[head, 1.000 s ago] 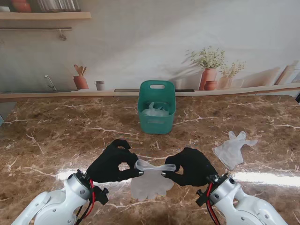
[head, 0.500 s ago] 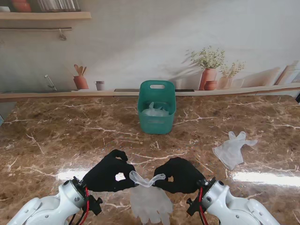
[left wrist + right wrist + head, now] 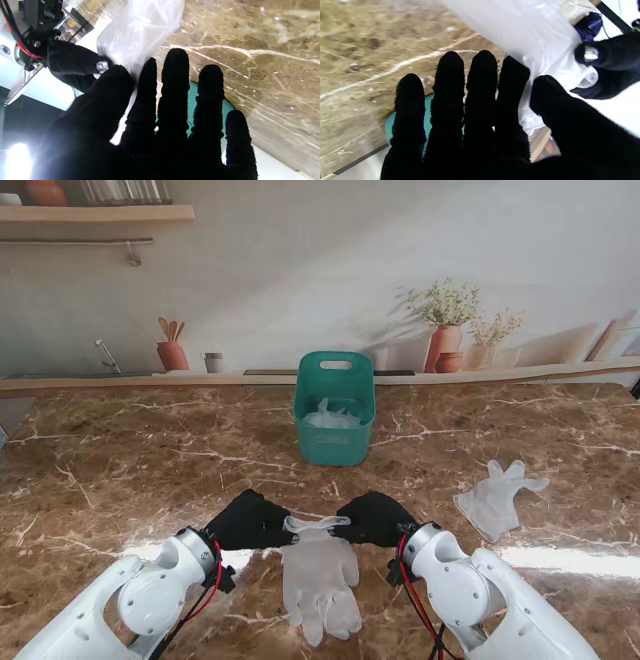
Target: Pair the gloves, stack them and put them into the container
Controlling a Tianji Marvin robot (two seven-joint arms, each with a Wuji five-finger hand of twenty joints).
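Left hand (image 3: 248,520) and right hand (image 3: 372,518) each pinch one end of the cuff of a clear glove (image 3: 319,582), which hangs between them over the near desk (image 3: 120,470). A second glove (image 3: 494,498) lies apart, to the right, unpaired. The green container (image 3: 335,420) already holds pale material, probably gloves. Pairing, stacking and loading remain.

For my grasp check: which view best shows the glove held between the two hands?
The stand view: the held glove hangs whole, cuff pinched between left hand and right hand, fingers pointing toward me. Both wrist views show only part of its translucent body and cuff beside the thumb.
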